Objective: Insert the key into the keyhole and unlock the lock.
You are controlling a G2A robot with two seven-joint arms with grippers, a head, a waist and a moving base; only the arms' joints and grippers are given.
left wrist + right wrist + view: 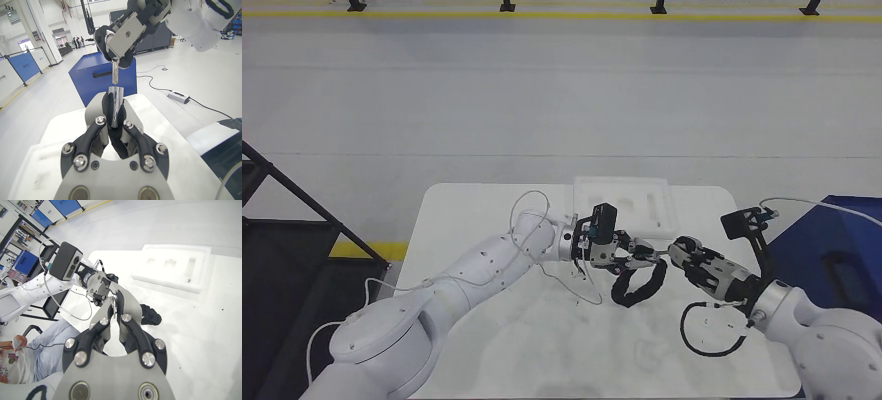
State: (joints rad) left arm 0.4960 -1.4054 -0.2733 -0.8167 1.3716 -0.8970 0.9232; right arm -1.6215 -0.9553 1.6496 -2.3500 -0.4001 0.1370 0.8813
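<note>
My left gripper [114, 100] is shut on the lock's chrome cylinder [115, 106], held level over the table's middle. The lock's black cable [637, 285] hangs in a loop below it. My right gripper [117, 56] is shut on the key [115, 73]. The key's blade points straight at the cylinder's end face, with a small gap between tip and keyhole. In the right wrist view the key's head [114, 303] sits between my right gripper's pads [119, 306], with the left gripper [107, 294] just beyond. In the top view the two grippers [617, 250] [660, 250] face each other.
A white foam tray [622, 200] with several empty recesses lies at the table's far edge. A blue cabinet [832, 250] stands off the table's right side. A thin black cable loop [712, 335] lies near the right arm.
</note>
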